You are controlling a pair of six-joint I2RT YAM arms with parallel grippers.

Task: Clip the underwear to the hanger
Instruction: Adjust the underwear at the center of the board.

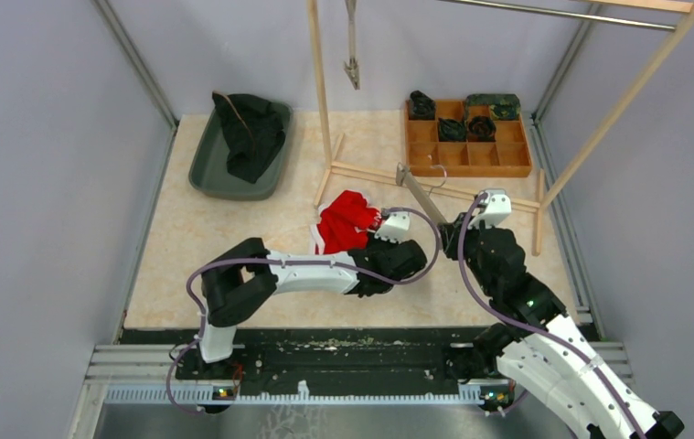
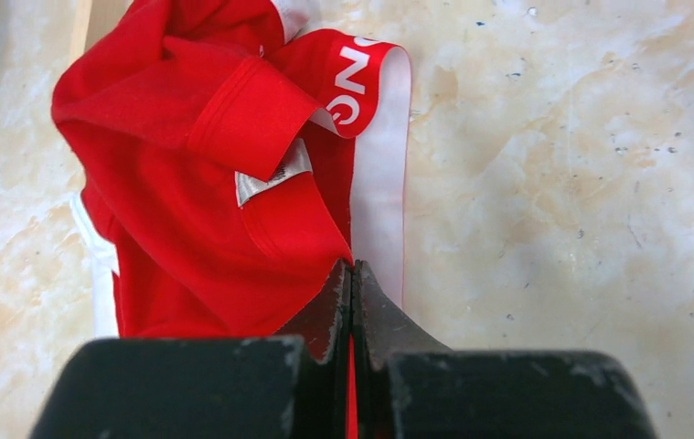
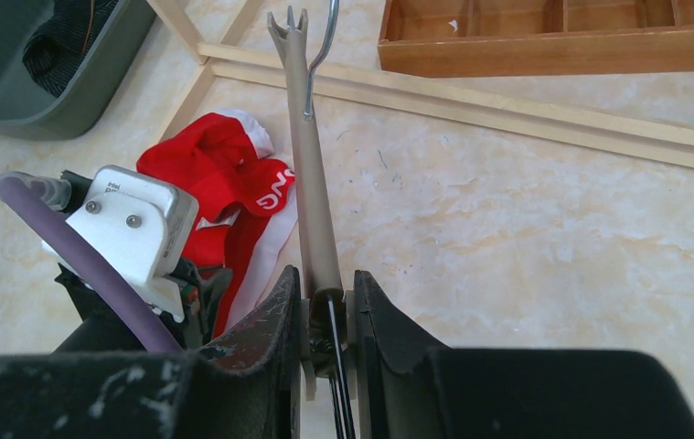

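Observation:
The red underwear (image 1: 345,222) with a white waistband lies crumpled on the table, mid-centre. My left gripper (image 1: 369,241) is shut on its near edge; in the left wrist view red fabric (image 2: 206,165) runs between the closed fingertips of the gripper (image 2: 352,271). The beige hanger (image 1: 421,194) with a metal hook lies slanted just right of the underwear. My right gripper (image 1: 453,230) is shut on its near clip end. In the right wrist view the hanger bar (image 3: 311,183) runs away from the gripper (image 3: 325,291), with the underwear (image 3: 224,174) to its left.
A grey bin (image 1: 208,163) holding a dark garment sits at the back left. A wooden compartment tray (image 1: 467,157) with rolled dark items sits at the back right. A wooden rack's base rails (image 1: 370,175) cross behind the hanger. Another clip (image 1: 352,69) hangs above.

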